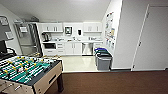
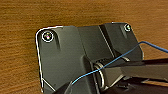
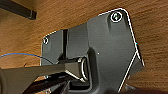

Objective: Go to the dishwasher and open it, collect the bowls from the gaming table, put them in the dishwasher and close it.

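Note:
The dishwasher is the stainless-steel front under the counter of the kitchenette at the far end of the room, and its door is shut. White cabinet doors stand on both sides of it. The white-topped gaming table and the bowls are out of view. In both wrist views my arms hang low over a brown wood-grained surface.
A green-field foosball table with wooden sides fills the near left. Grey bins with coloured lids stand against the right wall before the kitchenette. A tall fridge is at the back left, a white door on the right. Pale floor lies between.

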